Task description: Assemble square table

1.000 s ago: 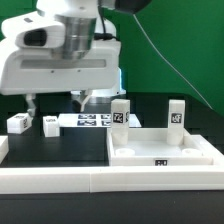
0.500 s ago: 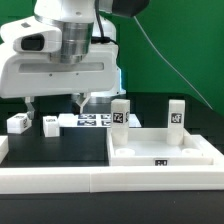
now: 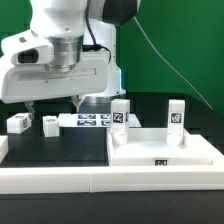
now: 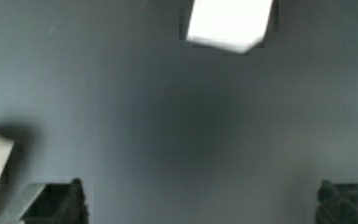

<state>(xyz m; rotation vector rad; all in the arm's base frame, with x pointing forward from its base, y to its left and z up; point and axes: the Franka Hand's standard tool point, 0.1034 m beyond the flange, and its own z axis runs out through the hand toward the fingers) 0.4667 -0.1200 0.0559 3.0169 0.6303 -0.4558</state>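
Square table top (image 3: 165, 152) is sitting low in the frame toward the exterior view's right, with one upright leg (image 3: 120, 113) standing at its far corner nearer the middle of the frame and a second upright leg (image 3: 177, 115) standing at its far corner on the exterior view's right. I cannot tell whether either is fully seated. You are hovering the gripper (image 3: 54, 104) in the middle left of the frame, released, its jaws spread wide and grasping nothing, above the outer loose leg (image 3: 17, 123) and the inner loose leg (image 3: 49, 124), which are lying on the black surface (image 3: 70, 145). In the wrist view a white block (image 4: 229, 22) is showing well ahead of the fingertips (image 4: 51, 200), not between them, and I cannot tell which loose leg it is. If you are lowering from here, you are risking a close on empty air, or a fingertip landing on the block and tipping or shoving it. The inner loose leg is lying just beside the marker board (image 3: 92, 121), so a push is likely sending it against that board. With the jaws this wide and the two loose legs near each other, you are also risking a clip on the neighbour, and an off-centre pinch is likely twisting the leg in the grip.
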